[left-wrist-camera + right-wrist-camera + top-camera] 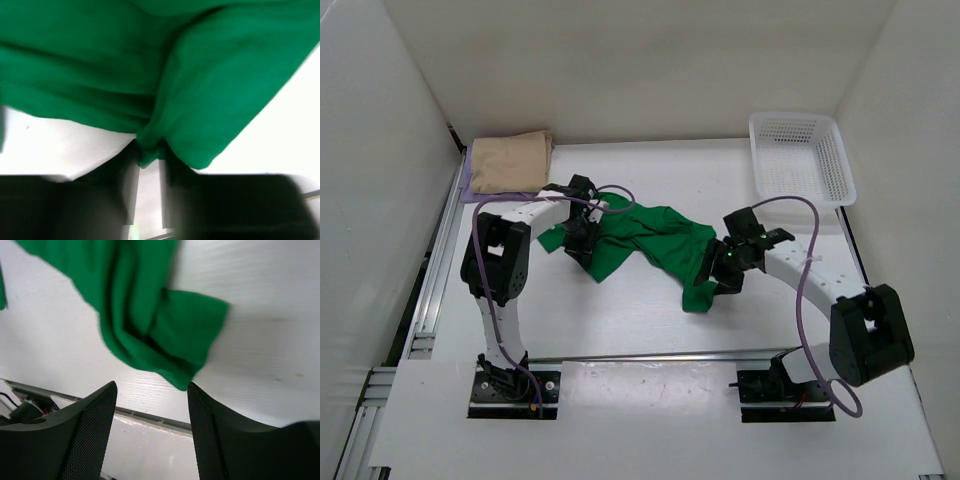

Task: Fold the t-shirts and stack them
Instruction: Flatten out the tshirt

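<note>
**One shirt to go: the green one lies bunched between your two hands**

You are at the spreading step, by my reading. The green t-shirt (650, 240) lies crumpled on the table (620, 330), not yet flat and not yet folded. It runs as a twisted band from one hand to the other.

Your left gripper (148, 157) is clamped on a pinch of green cloth. A narrow fold drops between its fingers, and the rest billows out ahead of them. Your right gripper (151, 387) stands with its fingers apart and nothing between them. A doubled corner of the shirt lies on the table just beyond its fingertips.

Beyond your left hand and to its left, the tan t-shirt (508, 160) sits folded as a soft pad. The lavender t-shirt (468, 188) shows only as a thin edge under it.

The next move likely calls for the right hand to take a clean single edge near that corner. Then both hands can draw the cloth taut and flat. The knit is limp, matte and deeply creased, so expect it to bunch and slide rather than hold a line. The white mesh basket (800, 150) stands well beyond your right hand.
</note>
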Tool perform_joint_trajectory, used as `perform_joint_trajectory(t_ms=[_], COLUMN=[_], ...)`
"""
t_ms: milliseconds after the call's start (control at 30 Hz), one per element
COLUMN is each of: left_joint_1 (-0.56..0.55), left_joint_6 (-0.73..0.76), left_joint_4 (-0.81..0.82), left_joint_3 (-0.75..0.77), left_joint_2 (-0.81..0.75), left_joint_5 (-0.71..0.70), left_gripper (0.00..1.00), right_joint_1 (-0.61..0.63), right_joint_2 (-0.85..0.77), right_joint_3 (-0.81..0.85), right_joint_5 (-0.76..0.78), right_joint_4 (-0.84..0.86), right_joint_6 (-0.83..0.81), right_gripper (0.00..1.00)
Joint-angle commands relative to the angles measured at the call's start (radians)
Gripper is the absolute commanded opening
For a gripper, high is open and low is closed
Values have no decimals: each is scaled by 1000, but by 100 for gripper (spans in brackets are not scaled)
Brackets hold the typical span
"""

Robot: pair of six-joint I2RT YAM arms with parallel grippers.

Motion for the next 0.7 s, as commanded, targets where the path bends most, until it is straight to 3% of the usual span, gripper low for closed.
perform_joint_trajectory(t_ms=[0,67,100,267,400,667], left_joint_1=[-3,-3,-3,17,17,17], left_joint_6=[1,1,1,1,1,1], left_joint_4=[19,4,4,-6,-19,-107], left_joint_3=[0,25,25,3,-20,-29], left_joint_2=[8,30,30,-19,-99,-202], left_joint_5=[89,98,98,88,66,46], left_gripper=[28,12,10,10,10,10], right_joint_1=[92,131,175,335,393,461], right_joint_2=[76,116,144,212,279,442], right_joint_3=[113,157,180,318,380,450], right_joint_5=[67,147,178,385,411,528], right_joint_4=[-40,-97,-114,-215,-251,-369], right_joint_6=[-32,-44,-53,-64,-75,-12], right_gripper=[63,63,63,65,69,66])
